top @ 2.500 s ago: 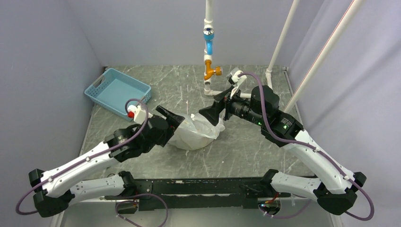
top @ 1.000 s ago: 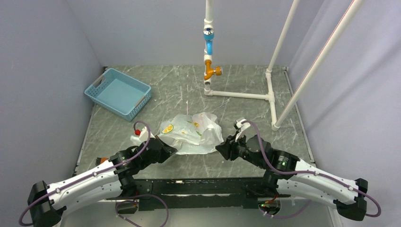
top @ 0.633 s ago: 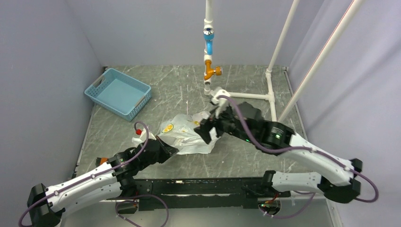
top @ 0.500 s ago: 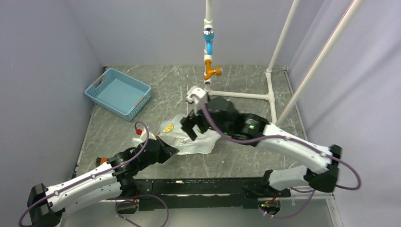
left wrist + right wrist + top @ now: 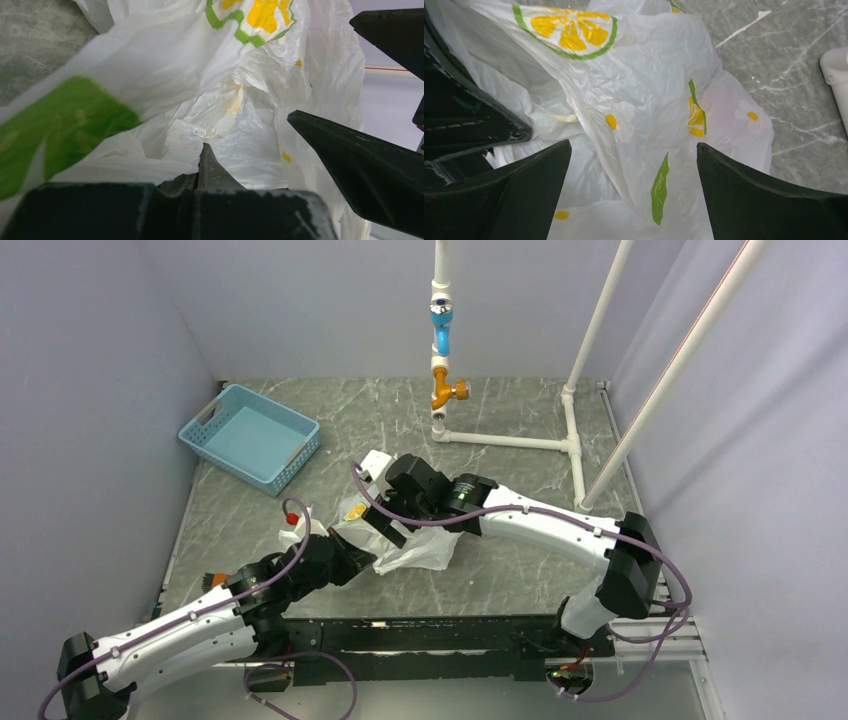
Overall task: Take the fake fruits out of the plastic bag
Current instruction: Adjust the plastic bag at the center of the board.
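The plastic bag (image 5: pixel 425 548) lies crumpled on the table's middle, white film printed with lemon slices and green leaves. My left gripper (image 5: pixel 366 558) is shut on a fold of the bag's near-left edge; in the left wrist view the film (image 5: pixel 220 115) bunches at its shut tips (image 5: pixel 205 150). My right gripper (image 5: pixel 383 527) hangs over the bag's left part, open wide, with the bag (image 5: pixel 639 100) below its fingers (image 5: pixel 634 145) and nothing between them. The fake fruits are hidden; none shows in any view.
A blue lattice basket (image 5: pixel 250 435) stands at the back left. A white pipe frame (image 5: pixel 510 442) with an orange and blue valve (image 5: pixel 443 390) rises at the back, and one pipe runs along the right side.
My right arm swung from the near right up and across to the left over the bag, and its gripper opened wide. The left gripper closed on the bag's edge.
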